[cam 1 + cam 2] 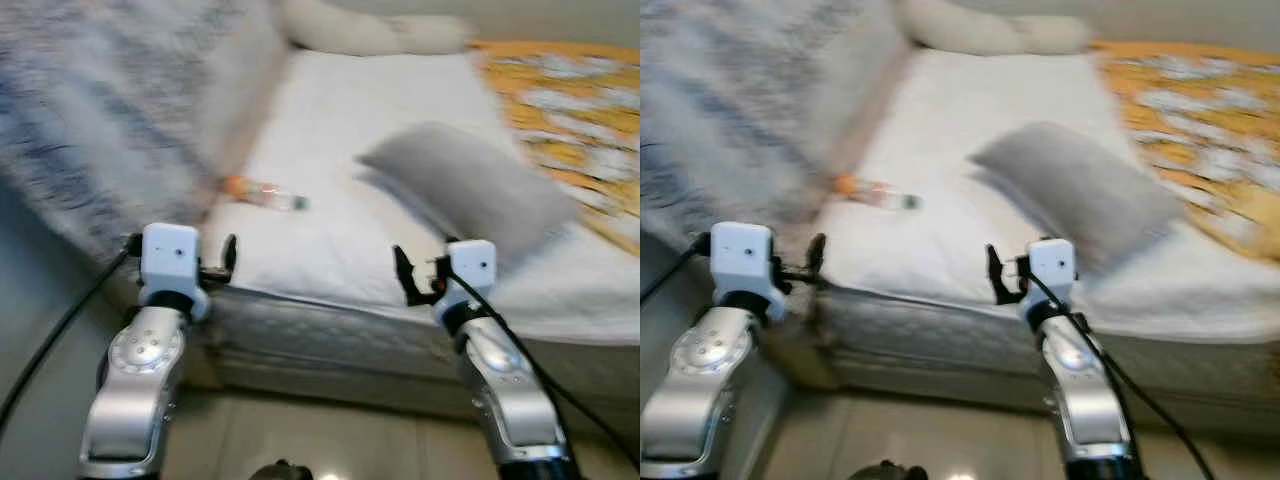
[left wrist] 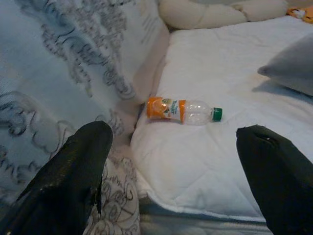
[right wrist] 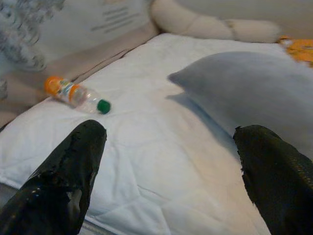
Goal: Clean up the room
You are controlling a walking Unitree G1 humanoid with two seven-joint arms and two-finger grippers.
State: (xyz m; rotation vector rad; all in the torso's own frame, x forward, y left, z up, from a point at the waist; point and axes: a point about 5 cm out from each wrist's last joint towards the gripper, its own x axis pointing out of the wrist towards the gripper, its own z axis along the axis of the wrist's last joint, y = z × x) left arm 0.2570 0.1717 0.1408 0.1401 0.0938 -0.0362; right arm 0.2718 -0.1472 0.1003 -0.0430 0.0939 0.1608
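A plastic bottle [image 1: 263, 194] with an orange label and green cap lies on its side on the white mattress [image 1: 350, 130], near its left edge; it also shows in the left wrist view as the bottle [image 2: 182, 109] and in the right wrist view as the bottle [image 3: 76, 94]. A grey pillow [image 1: 470, 185] rests on the mattress to the right. My left gripper [image 1: 222, 262] is open at the bed's near left corner, short of the bottle. My right gripper [image 1: 412, 277] is open at the bed's near edge, just before the pillow. Both hold nothing.
A patterned grey-blue blanket [image 1: 110, 110] is heaped along the bed's left side. A cream bolster [image 1: 370, 32] lies at the head of the bed. An orange patterned cover [image 1: 570, 110] lies on the right. Tiled floor [image 1: 300, 430] is below the bed frame.
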